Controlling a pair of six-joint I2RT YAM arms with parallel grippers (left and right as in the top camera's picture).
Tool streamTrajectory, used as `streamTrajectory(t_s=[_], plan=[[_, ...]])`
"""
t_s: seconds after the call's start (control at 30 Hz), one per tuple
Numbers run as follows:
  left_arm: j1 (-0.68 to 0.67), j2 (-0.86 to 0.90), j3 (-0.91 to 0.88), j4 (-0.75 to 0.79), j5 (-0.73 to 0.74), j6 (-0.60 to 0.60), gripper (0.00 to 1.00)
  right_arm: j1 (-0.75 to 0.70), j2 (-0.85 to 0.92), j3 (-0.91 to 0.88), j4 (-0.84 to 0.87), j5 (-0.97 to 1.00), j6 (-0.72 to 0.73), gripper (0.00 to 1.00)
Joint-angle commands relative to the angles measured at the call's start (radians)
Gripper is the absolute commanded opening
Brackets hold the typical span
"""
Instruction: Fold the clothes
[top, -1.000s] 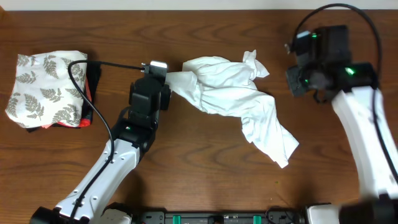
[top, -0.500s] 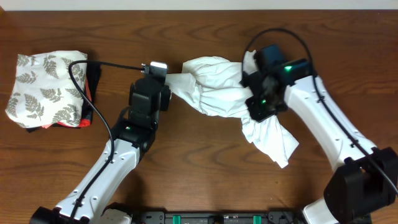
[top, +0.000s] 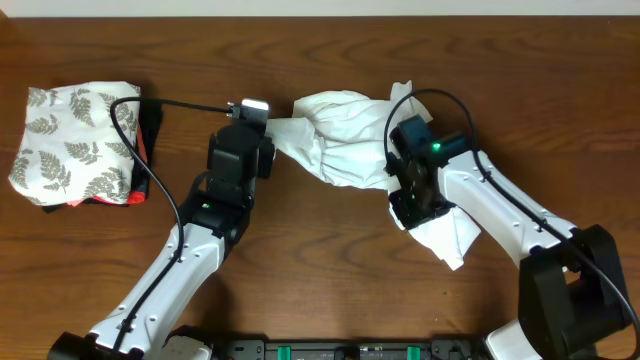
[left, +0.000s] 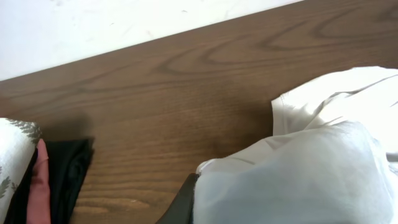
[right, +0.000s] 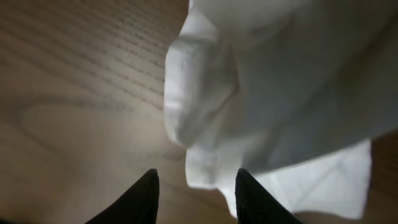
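Overhead: white T-shirt (top: 345, 140) lies crumpled across the ctr of the table (top: 300, 270), running from upper middle down to right of ctr. Left tool (top: 264, 127) sits at the shirt's left end, upper middle of frame. Cloth is drawn into a tight strip going into it, so jaws together, clamped on the T-shirt. Right tool (top: 408, 205) is right of ctr, down on the shirt's lower part, aimed toward the bottom of frame. Its jaws can't be read from up here. Far left: folded fern-print cloth (top: 70, 140) on top of black and red garments (top: 148, 150), well apart from the T-shirt. The left arm's own black cable (top: 190, 103) loops past there.

Left wrist: T-shirt (left: 311, 168) fills lower right, bunched, w/ a curved seam showing. One dark finger (left: 181, 202) peeks out at bottom ctr, cloth right over it. Bare table (left: 174, 99) across the middle. Fern-print cloth (left: 9, 155) & the dark garments (left: 68, 168) at the lower left edge.

Right wrist: blurry pic. Right tool (right: 198, 186) at the bottom, two dark fingers (right: 146, 199) standing apart w/ a clear gap. T-shirt (right: 280, 81) fills upper right, and its rolled edge hangs at the mouth of that gap. Whether it touches a finger, can't tell. Table (right: 74, 93) takes the left side.
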Motion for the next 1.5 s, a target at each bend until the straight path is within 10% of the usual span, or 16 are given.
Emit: streamTrajectory(t_s=[0.0,0.8,1.0,1.47], plan=[[0.006,-0.011,0.008,0.001,-0.016,0.005,0.06,0.006,-0.013,-0.016,0.034,-0.006,0.029,0.38],[0.006,-0.011,0.008,0.001,-0.016,0.005,0.06,0.005,-0.013,-0.129,0.203,0.023,0.138,0.34],[0.006,-0.011,0.008,0.001,-0.016,0.005,0.06,0.005,-0.013,-0.138,0.237,0.023,0.143,0.01],[0.006,-0.089,0.01,0.08,-0.016,0.006,0.06,0.004,-0.159,-0.034,0.23,0.207,0.227,0.01]])
